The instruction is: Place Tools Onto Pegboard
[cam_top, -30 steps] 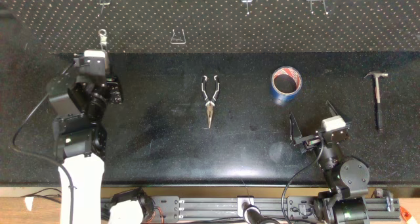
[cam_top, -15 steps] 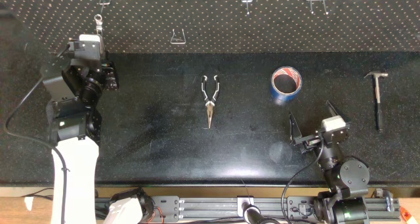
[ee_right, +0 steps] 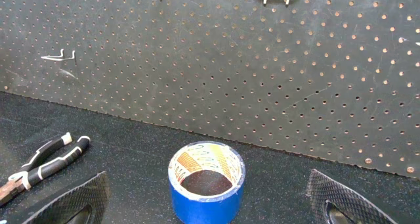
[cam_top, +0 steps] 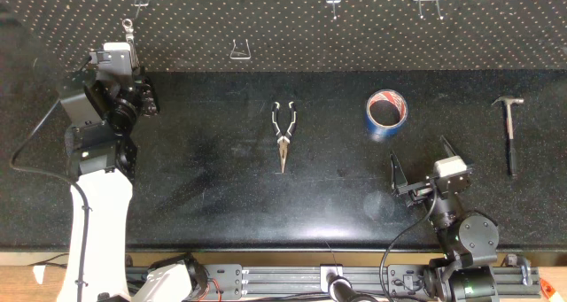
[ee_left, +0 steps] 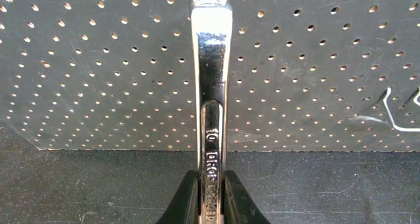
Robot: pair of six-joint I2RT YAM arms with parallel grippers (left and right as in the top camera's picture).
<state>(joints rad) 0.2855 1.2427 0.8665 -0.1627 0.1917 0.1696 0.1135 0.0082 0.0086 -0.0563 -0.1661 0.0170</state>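
Left gripper clamps the wrench upright before the left part of the pegboard; just below the pegboard lie pliers, tape roll, then hammer; right gripper gapes wide, well below the pegboard

We see a blue tape roll standing on the tabletop at lower centre of the frame, pliers at lower left, pegboard behind, our gripper spread wide.
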